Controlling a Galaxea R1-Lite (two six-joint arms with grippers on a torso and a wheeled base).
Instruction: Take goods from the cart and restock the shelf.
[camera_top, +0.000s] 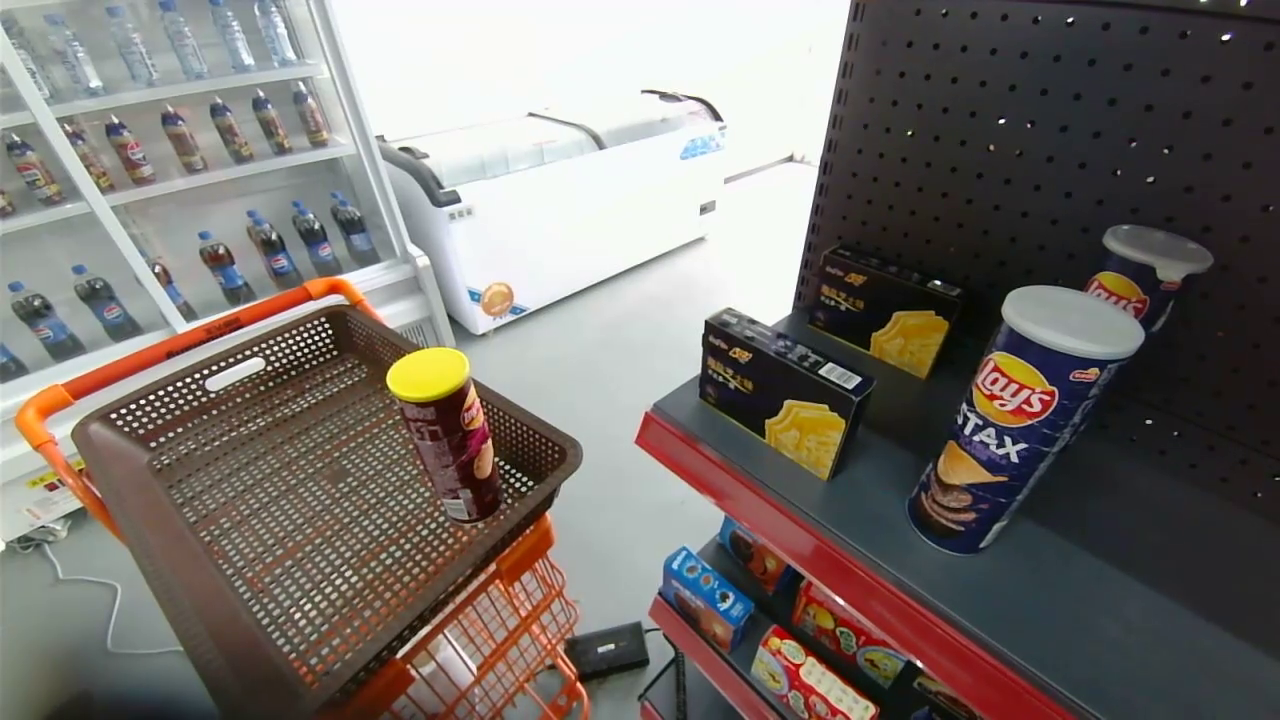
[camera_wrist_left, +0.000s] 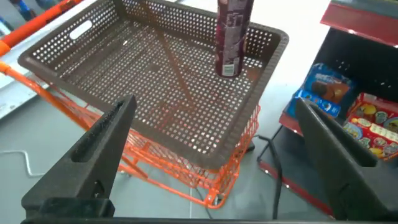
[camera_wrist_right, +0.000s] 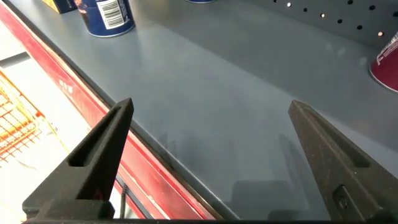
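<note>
Head view: chip can (camera_top: 445, 435) upright, centre-left, in brown basket (camera_top: 150, 530) | left gripper (camera_wrist_left: 214, 107) fingers (camera_wrist_left: 99, 155) spread, facing basket | right gripper (camera_wrist_right: 209, 106) spread over shelf (camera_wrist_right: 236, 124) | advice: close around can's middle, lift straight.

you get bright, even light; the floor (camera_top: 770, 150) beyond the freezer (camera_top: 560, 200) is blown out to white. light pricks through the pegboard (camera_top: 1000, 150) holes. soft, faint shadows lie on the shelf (camera_top: 1080, 600). lines bow toward the head view's edges.
</note>
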